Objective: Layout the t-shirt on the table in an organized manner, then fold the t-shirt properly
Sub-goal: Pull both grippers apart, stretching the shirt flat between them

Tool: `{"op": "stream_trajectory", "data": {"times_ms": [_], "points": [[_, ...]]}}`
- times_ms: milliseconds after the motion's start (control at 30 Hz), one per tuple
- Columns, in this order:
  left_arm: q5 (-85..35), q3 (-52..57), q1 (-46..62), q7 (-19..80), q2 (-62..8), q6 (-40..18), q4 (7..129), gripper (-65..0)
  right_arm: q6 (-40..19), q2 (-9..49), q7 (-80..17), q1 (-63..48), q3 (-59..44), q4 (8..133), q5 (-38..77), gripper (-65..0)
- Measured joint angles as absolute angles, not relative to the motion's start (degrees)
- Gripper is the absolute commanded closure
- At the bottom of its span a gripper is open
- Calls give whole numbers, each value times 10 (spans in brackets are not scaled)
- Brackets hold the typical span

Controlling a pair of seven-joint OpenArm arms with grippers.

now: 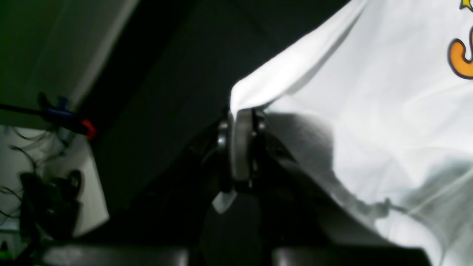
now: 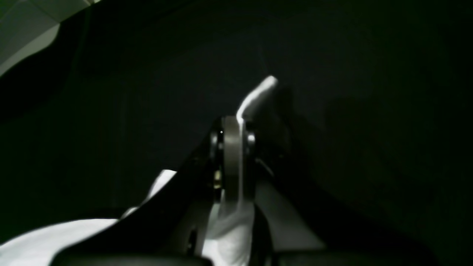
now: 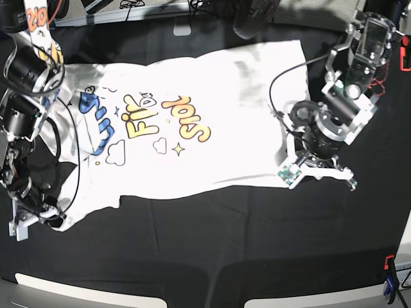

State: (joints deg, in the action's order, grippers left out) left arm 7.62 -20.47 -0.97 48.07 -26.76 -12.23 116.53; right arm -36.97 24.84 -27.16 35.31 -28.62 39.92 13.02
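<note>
Both grippers are clamped on the shirt (image 3: 186, 122): the left gripper (image 1: 242, 111) pinches a hem corner, the right gripper (image 2: 240, 118) a white edge at the opposite end. The shirt lies print-up, stretched lengthwise between them across the table (image 3: 212, 250).

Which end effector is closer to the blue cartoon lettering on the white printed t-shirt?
Right. The right end effector grips the white printed t-shirt below the blue cartoon lettering; the left end effector pinches the opposite edge.

left tool (image 1: 242, 111) pinched closed, right tool (image 2: 240, 120) pinched closed, arms spread wide
</note>
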Motion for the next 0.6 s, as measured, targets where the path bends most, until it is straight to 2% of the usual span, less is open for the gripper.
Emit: {"op": "stream_trajectory", "data": {"times_ms": [100, 233, 600], "points": [[73, -206, -10, 438, -267, -122, 1155, 0, -374, 251, -276, 364, -279, 399, 142, 0], [71, -206, -14, 361, -265, -120, 1068, 0, -382, 260, -283, 371, -240, 399, 140, 0], [70, -207, -175, 334, -260, -118, 822, 0, -389, 257, -297, 430, -55, 399, 139, 0]]}}
